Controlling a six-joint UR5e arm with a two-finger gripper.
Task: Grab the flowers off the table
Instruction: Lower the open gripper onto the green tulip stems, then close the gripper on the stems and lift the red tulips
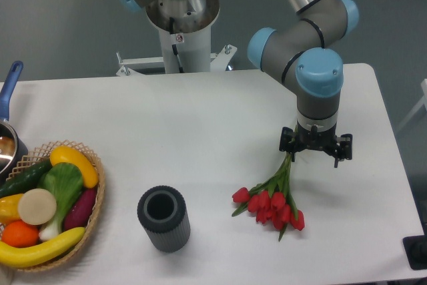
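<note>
White table (200, 118) held the flowers (273, 201) lying at 5 o'clock from centre; gripper (315, 151) hung over stem ends, fingers apart, flowers not gripped; dark cup (163, 218) at 7 o'clock

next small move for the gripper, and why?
Probably nudge a little further toward the stem ends, then descend. The gripper sits above the table with the upper tips of the flowers under its camera-left edge, not centred. The bunch lies flat, ungrasped. The fingers are open.
</note>
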